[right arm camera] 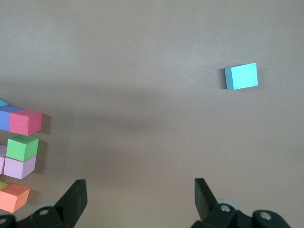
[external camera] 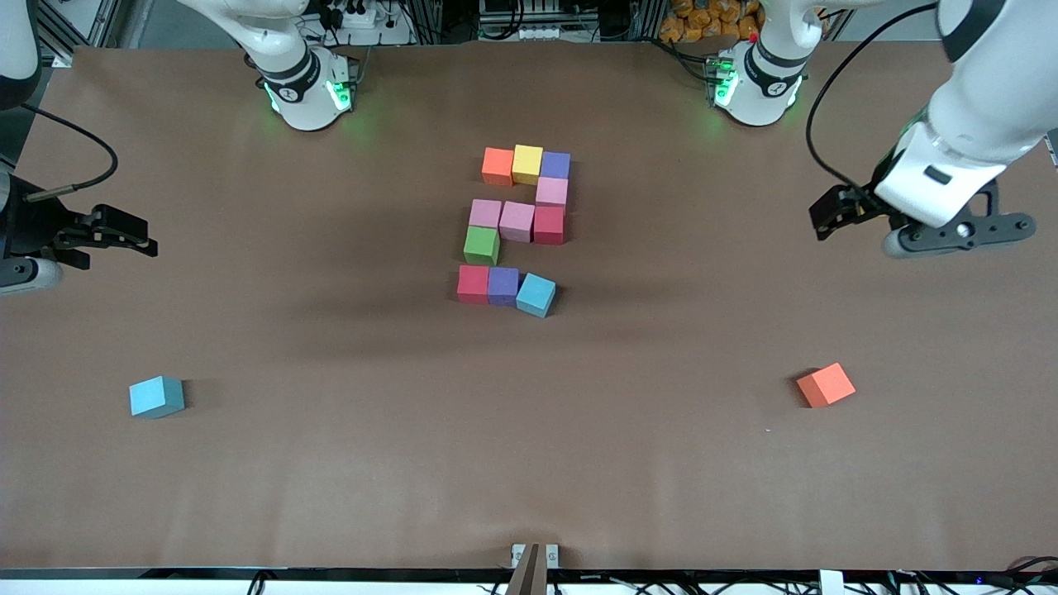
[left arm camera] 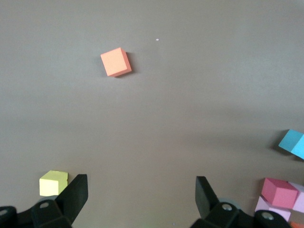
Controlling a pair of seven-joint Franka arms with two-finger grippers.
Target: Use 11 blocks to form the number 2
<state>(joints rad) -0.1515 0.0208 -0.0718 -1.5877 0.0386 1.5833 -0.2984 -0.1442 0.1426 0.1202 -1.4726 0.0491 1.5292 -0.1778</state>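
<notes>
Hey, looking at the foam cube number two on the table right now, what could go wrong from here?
1. The light blue foam cube ending the bottom row sits skewed; nudging it straight might shift the purple cube it touches.
2. The small gap between the green cube and that row could blur the digit.
3. Both open grippers, left and right, wait off to the sides; a low sweep inward could scatter the cubes.

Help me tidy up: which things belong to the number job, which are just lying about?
Job: number 2, eleven blocks; left gripper and right gripper, open, over either end of the table.
Lying about: blue block, orange block, yellow block.
</notes>
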